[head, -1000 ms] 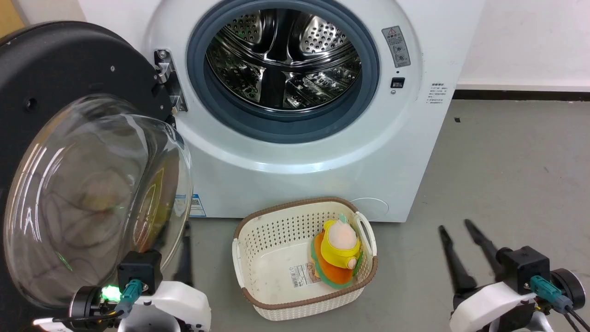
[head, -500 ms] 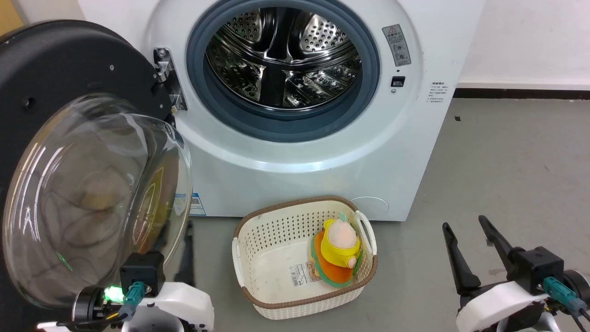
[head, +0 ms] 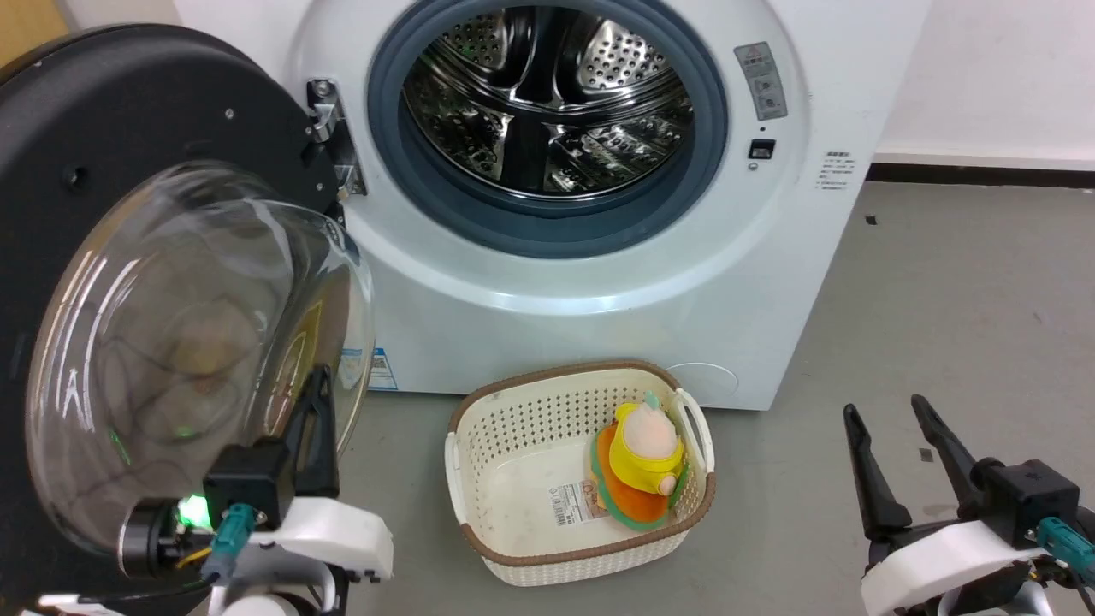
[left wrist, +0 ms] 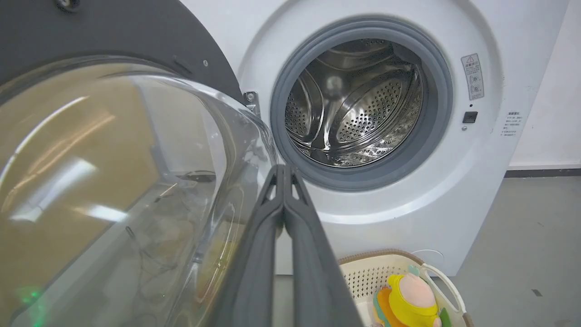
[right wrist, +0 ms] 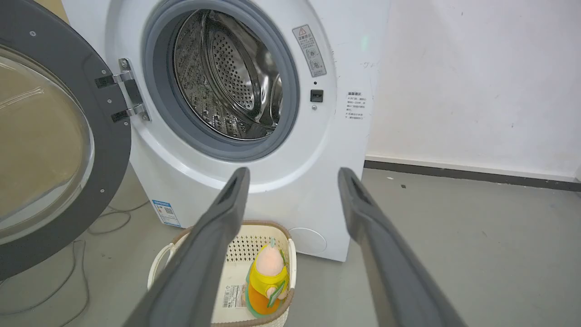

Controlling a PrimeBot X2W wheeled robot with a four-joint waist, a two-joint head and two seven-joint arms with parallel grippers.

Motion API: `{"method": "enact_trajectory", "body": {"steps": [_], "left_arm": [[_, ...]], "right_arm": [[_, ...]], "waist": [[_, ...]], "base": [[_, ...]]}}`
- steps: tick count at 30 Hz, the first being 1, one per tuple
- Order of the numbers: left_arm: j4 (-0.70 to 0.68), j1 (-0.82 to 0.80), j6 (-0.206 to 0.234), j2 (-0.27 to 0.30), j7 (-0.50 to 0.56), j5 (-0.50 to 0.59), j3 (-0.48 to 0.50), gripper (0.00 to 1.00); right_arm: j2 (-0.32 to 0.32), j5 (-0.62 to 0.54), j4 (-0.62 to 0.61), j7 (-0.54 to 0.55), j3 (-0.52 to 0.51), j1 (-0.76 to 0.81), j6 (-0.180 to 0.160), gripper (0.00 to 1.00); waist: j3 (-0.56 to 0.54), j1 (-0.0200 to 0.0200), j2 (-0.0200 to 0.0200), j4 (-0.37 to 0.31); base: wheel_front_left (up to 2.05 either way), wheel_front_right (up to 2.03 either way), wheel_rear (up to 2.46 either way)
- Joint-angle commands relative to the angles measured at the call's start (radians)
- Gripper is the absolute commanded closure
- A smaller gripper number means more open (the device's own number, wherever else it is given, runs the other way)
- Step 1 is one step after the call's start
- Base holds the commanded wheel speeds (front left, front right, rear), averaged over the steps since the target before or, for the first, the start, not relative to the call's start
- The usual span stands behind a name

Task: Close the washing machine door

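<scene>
Door: I see the washing machine door (head: 128, 111) swung fully open to my left, a big black disc with its bulging glass window (head: 171, 342) facing me.
Hinge: a metal hinge (head: 329, 128) joins the door's right edge to the washing machine (head: 599, 282).
Machine: a white front-loader straight ahead; the steel drum (head: 547, 94) is exposed inside a grey rubber ring (head: 547, 231).
Left gripper (left wrist: 283, 170): jaws clenched together on nothing, fingers pointing forward just beside the lower right edge of the glass bulge. I cannot tell whether they touch it.
Right gripper (head: 884, 406): jaws spread wide and empty, low over the grey floor (head: 941, 299), well apart from the door.
Basket (head: 513, 419): a cream plastic basket sits on the floor in front of the machine, between my two grippers.
Toy (head: 637, 453): a yellow and orange soft toy lies at the basket's right side.
</scene>
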Motion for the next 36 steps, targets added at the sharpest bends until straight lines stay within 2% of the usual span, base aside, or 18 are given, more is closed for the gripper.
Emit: {"method": "enact_trajectory", "body": {"steps": [1,13,19,27,36], "left_arm": [[-0.012,-0.024,0.002,0.009,-0.009,-0.004,0.001,1.00],[-0.105,-0.130,-0.019,0.034,-0.034,-0.029,0.042,1.00],[-0.134,-0.197,-0.051,0.038,-0.047,-0.062,0.087,1.00],[-0.159,-0.297,-0.094,0.045,-0.064,-0.113,0.160,1.00],[-0.132,-0.379,-0.114,0.072,-0.083,-0.200,0.289,1.00]], "right_arm": [[0.000,0.011,0.000,-0.010,-0.006,0.000,0.000,0.00],[0.000,0.043,0.001,-0.035,-0.029,-0.004,0.000,0.00],[0.000,0.057,0.001,-0.048,-0.045,-0.005,0.000,0.00],[0.001,0.077,0.003,-0.064,-0.059,-0.007,0.000,0.00],[0.001,0.102,0.006,-0.083,-0.067,-0.010,0.000,0.00]], "waist": [[0.002,0.0000,0.0000,0.006],[0.017,0.0000,0.0000,0.076],[0.027,0.0000,0.0000,0.124],[0.033,0.0000,0.0000,0.194],[0.044,0.0000,0.0000,0.253]], "base": [[0.00,0.00,0.00],[0.00,0.00,0.00],[0.00,0.00,0.00],[0.00,0.00,0.00],[0.00,0.00,0.00]]}}
